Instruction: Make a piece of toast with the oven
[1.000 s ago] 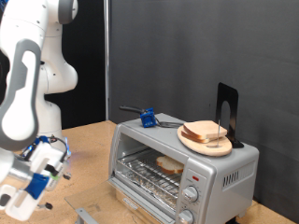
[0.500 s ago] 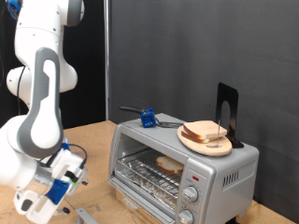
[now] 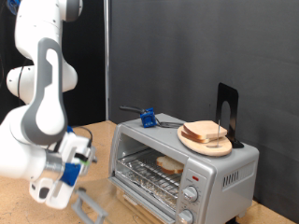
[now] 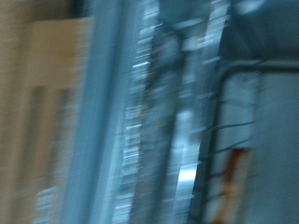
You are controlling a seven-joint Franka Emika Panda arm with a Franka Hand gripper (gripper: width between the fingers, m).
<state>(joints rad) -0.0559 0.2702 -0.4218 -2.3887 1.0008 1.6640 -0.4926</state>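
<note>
- Toaster oven (image 3: 182,168) sits on the wooden tabletop (image 3: 19,191), toward the exterior view's right edge; door open, hanging down at the front.
- Piece of toast (image 3: 169,164) lies flat on the wire rack (image 3: 149,174) inside the oven, toward the back.
- Gripper (image 3: 54,185) is low at the tabletop's edge on the exterior view's left, just beside the lowered door (image 3: 91,205); jaws fully open, nothing seen between them.
- Toast lies to the exterior view's right of the gripper, slightly higher, inside the cavity.
- Wrist view is heavily blurred; metal bars, wire, the toast's browned edge and something wooden show.
- Wooden plate (image 3: 205,141) with spare bread slices (image 3: 206,133) rests on the oven top, beside a fork with blue clip (image 3: 147,117) and a black bookend (image 3: 227,112).
</note>
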